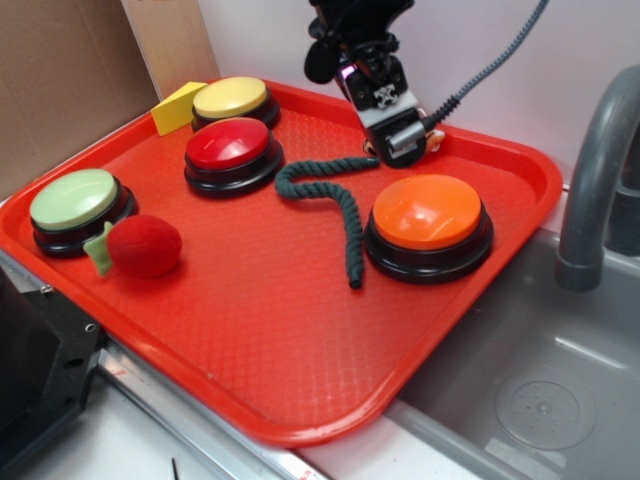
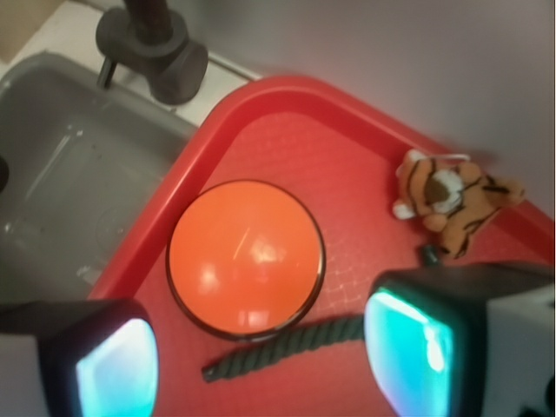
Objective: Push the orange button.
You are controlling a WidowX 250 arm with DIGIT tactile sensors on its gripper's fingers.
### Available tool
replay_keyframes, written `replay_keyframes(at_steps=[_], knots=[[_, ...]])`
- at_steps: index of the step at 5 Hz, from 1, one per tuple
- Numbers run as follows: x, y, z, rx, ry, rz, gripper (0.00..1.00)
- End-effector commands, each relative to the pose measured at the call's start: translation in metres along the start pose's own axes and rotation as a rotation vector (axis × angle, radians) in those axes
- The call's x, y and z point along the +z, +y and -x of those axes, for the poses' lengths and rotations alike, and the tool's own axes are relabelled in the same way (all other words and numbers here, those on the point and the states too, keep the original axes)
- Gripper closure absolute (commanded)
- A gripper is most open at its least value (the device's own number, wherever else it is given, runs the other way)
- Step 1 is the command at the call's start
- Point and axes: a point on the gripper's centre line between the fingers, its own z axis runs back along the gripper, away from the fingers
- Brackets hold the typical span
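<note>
Looks like a mock kitchen test rig: grey sink basin (image 1: 540, 390) with dark faucet (image 1: 590, 190), red cafeteria tray (image 1: 280, 340) alongside, cardboard panel (image 1: 60, 80) propped behind as backdrop, plain white wall (image 1: 260, 40).

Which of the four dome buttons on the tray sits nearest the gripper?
The orange button. It sits just in front of the gripper, on the sink side of the tray; the red, yellow and green buttons lie farther off.
</note>
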Motion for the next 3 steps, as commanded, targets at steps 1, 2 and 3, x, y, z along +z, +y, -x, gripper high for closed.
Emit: replay_keyframes(at_steps=[1, 2, 3], knots=[[0.0308, -0.0139, -0.0028, 0.001, -0.085, -0.078, 0.00], [0.0366, -0.0146, -0.0003, -0.016, -0.104, -0.107, 0.00], [0.0383, -0.0143, 0.0020, -0.019, -0.123, -0.110, 0.00]])
